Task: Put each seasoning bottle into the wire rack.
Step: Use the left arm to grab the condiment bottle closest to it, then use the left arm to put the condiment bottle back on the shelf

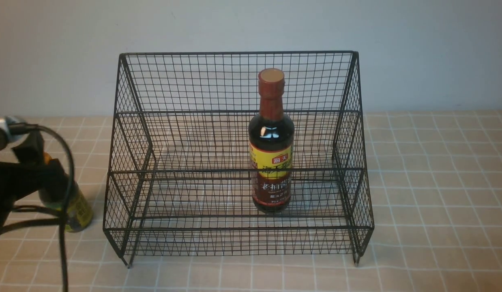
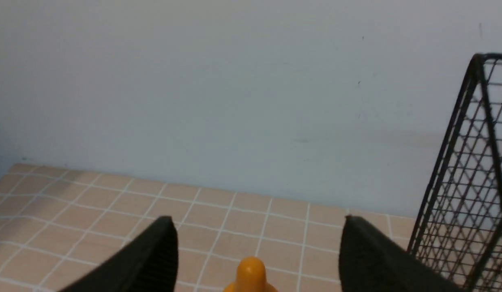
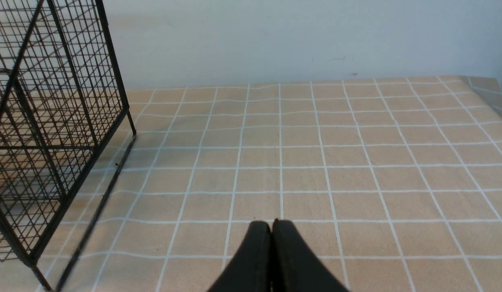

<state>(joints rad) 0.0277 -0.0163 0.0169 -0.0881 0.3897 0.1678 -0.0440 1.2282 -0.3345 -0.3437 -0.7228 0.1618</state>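
Observation:
The black wire rack (image 1: 239,162) stands mid-table. The tall bottle (image 1: 272,142), with red-brown cap and yellow-red label, stands upright inside it on the lower tier, right of centre. The short bottle (image 1: 76,209) with a yellow label stands on the table just left of the rack, partly hidden by my left arm. My left gripper (image 2: 259,221) is open, and the bottle's orange cap (image 2: 251,271) sits between its fingers without touching them. My right gripper (image 3: 271,223) is shut and empty over the table, right of the rack (image 3: 52,101).
The tiled beige tablecloth (image 1: 437,182) covers the table up to a pale wall at the back. The rack's sloping left side (image 2: 470,162) is close beside my left gripper's finger. A black cable (image 1: 66,227) hangs from the left arm.

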